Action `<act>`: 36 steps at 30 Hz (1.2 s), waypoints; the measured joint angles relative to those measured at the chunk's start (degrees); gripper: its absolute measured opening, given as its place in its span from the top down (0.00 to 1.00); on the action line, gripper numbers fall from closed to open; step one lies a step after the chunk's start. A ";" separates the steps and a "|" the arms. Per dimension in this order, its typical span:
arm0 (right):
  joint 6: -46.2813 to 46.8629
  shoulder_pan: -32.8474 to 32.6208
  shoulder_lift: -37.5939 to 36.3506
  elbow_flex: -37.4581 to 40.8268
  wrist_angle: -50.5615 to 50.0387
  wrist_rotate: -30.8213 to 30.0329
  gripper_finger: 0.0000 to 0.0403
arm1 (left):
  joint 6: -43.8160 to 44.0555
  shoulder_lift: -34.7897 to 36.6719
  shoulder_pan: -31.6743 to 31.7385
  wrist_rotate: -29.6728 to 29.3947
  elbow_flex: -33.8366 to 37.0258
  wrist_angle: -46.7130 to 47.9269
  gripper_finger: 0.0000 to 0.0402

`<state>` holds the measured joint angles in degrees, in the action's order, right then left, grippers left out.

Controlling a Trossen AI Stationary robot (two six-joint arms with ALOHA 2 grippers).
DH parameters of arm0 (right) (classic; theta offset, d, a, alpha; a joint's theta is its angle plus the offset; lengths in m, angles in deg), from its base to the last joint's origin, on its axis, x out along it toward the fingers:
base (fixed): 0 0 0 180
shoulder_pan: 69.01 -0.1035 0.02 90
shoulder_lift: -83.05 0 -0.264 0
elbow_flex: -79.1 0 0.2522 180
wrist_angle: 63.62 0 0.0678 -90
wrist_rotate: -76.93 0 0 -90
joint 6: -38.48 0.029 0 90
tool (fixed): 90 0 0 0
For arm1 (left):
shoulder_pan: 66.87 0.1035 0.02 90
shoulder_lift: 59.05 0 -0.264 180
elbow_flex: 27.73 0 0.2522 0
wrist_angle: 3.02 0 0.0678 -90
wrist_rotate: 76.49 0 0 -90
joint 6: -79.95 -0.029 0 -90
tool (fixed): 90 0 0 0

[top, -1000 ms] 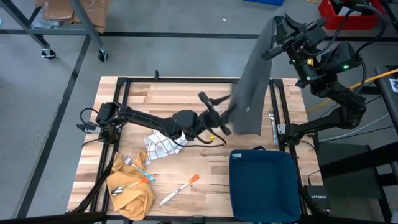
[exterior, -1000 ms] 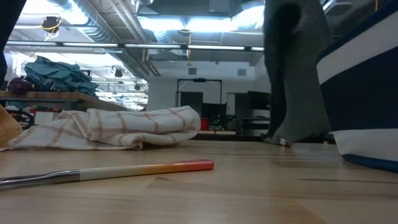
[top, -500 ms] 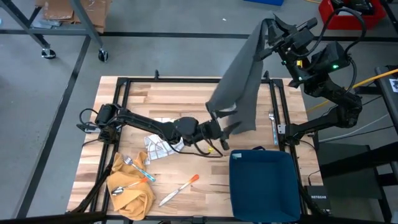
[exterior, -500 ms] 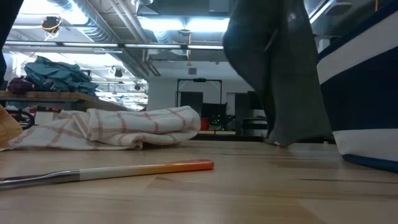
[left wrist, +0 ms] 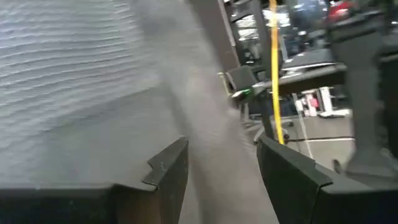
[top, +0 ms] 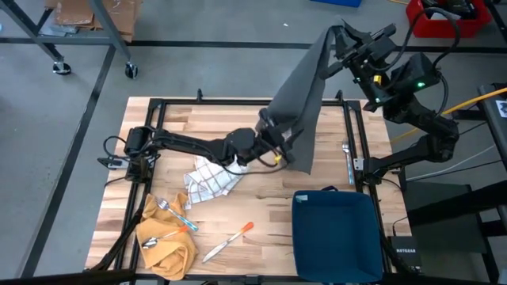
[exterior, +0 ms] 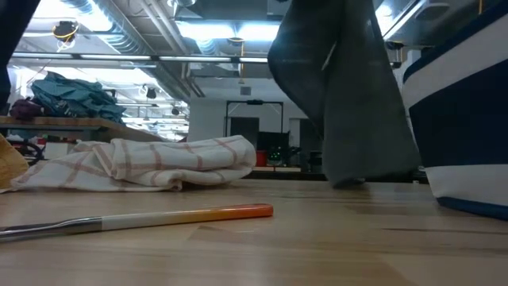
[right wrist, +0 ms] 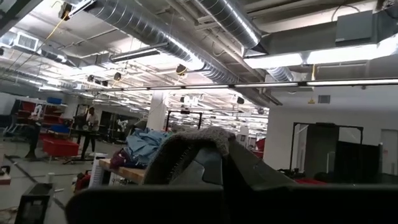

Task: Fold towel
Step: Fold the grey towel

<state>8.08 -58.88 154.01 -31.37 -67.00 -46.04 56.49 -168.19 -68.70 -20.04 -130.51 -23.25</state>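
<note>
A grey towel (top: 305,95) hangs high over the table's far right, slantwise from my right gripper. My right gripper (top: 342,38) is up beyond the far edge, shut on the towel's top end. My left gripper (top: 271,131) is lower, over the table's middle, part open near the towel's left side; in the left wrist view the left gripper (left wrist: 217,158) has grey cloth beyond the gap between its fingers. In the low view the towel (exterior: 349,95) reaches down to about table height; whether it touches the table I cannot tell. My left gripper has the towel's left side just beyond its two open fingers, which come at it from the table's left and slant a little upward. One layer or several, I cannot tell. That side is not held, and the cloth hangs loose from the other gripper. My right gripper holds the towel's top end, which bunches over the fingers (right wrist: 186,143) and hides the place of contact. The hand tilts upward. The towel hangs below it, clear of the table at this end.
A checked cloth (top: 207,180) lies crumpled under the left arm. At the near left are a yellow cloth (top: 166,241) with utensils and an orange-handled knife (top: 230,240). A dark blue bin (top: 337,233) stands at the near right, close to the towel's lower edge.
My left gripper has moved toward the table's far edge and a little left, rolling as it went, and is still open. The towel, which hung narrow and straight, is now spread into a slanted sheet. Its top end has stayed with my right gripper.
</note>
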 joint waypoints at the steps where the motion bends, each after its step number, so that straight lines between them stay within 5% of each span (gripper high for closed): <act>1: 0.02 0.01 0.36 0.00 0.03 0.08 1.00 | 0.40 0.00 0.54 -0.45 0.00 0.05 0.55; 14: -0.07 0.01 1.67 0.02 0.10 0.17 1.00 | 0.54 0.00 3.10 -12.39 0.00 2.49 0.55; 20: 0.01 0.00 1.67 0.02 0.11 0.20 1.00 | 0.54 0.00 3.28 -23.04 0.00 3.23 0.55; 31: 0.61 0.00 1.67 0.02 0.06 0.20 1.00 | 0.54 0.00 3.04 -24.96 0.00 4.14 0.55; 36: 0.12 0.00 1.67 0.02 0.15 0.11 1.00 | 0.51 0.03 0.81 -24.29 -0.02 14.08 0.55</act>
<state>8.20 -58.88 155.69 -31.35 -66.85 -45.93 57.00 -168.16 -67.89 -44.34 -130.53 -9.17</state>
